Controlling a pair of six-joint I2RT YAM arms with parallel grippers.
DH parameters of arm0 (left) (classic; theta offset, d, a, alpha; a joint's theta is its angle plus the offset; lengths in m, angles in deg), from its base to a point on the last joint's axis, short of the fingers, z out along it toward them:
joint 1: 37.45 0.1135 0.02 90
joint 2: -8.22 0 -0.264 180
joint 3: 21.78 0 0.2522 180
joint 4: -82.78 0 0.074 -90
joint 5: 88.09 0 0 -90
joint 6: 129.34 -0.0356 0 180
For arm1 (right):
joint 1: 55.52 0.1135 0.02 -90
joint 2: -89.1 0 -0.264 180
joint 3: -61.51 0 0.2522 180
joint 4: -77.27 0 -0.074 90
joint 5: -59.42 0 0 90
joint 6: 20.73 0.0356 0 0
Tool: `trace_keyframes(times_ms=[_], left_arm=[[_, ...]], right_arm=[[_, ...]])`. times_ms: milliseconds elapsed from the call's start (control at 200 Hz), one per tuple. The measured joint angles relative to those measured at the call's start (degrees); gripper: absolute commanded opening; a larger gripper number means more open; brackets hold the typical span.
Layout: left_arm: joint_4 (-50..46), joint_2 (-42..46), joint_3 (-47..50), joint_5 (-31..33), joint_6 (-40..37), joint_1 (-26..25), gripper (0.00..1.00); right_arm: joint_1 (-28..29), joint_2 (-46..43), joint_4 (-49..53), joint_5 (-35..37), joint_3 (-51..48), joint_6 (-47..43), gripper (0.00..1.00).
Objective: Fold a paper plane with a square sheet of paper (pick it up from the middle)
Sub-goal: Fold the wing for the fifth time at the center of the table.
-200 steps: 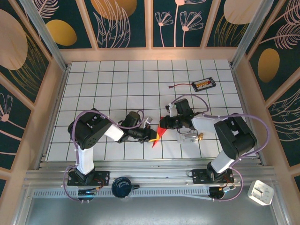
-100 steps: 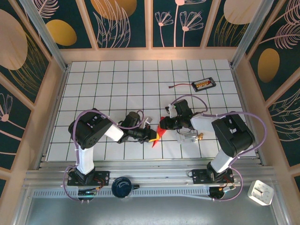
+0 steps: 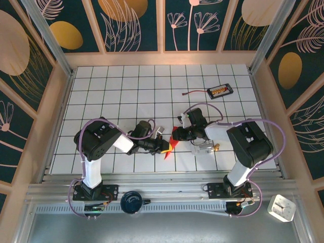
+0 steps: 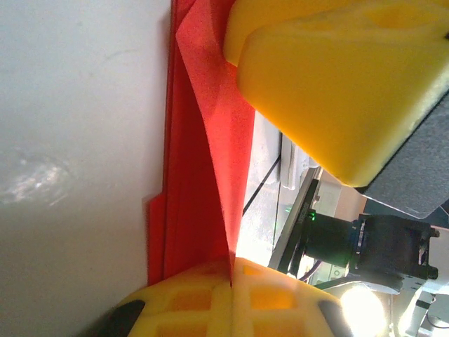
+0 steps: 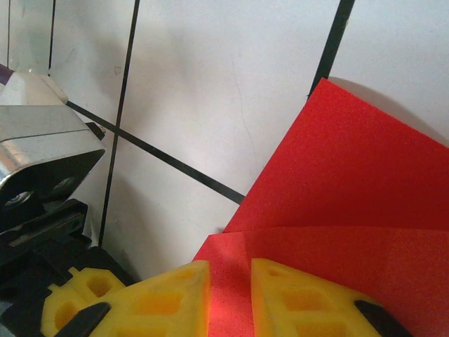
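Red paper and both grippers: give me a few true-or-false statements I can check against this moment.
1. The thin bright red paper sheet lies as a flat, unfolded square. False: it is creased, with layers overlapping.
2. The left gripper has its jaws shut on that paper. True.
3. The right gripper has its jaws spread wide, far from the paper. False: they stand a narrow gap apart, right at the paper.
4. The small black tray with a cable lies toward the far right of the white tiled table, apart from both arms. True.
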Motion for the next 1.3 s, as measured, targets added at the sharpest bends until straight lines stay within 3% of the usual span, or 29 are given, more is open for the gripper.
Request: trace_keyframes(times_ms=[590,1086,1301], left_arm=[[-0.1,0.0,0.0,0.1,-0.1,0.0,0.00],[-9.8,5.4,-0.1,3.5,-4.9,0.0,0.21],[-15.3,9.5,-0.1,4.9,-8.0,0.0,0.36]], right_arm=[[0.0,1.4,0.0,0.8,1.4,-1.1,0.23],[-0.1,1.5,-0.4,0.8,1.2,-1.7,0.22],[-0.1,1.5,-0.4,0.8,1.2,-1.7,0.22]])
